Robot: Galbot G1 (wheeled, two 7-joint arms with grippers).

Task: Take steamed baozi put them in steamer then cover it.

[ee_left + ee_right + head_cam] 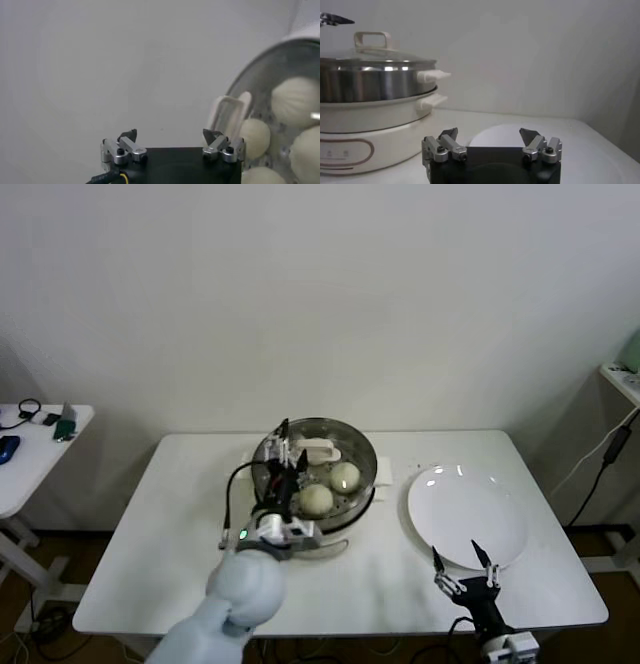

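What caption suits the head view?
Open left gripper above the lidded steamer of baozi; right gripper beside a plate.

White plate [466, 515] — on white table [180, 524].

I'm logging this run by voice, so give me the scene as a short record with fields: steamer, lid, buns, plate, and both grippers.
steamer: steel steamer on its white base, on the table
cover: glass cover sits on the steamer, handle up
baozi: steamed baozi seen inside through the glass
plate: white plate bare, on the robot's right of the steamer
left gripper: left gripper open, over the cover, holding nothing
right gripper: right gripper open, idle at the plate's near edge
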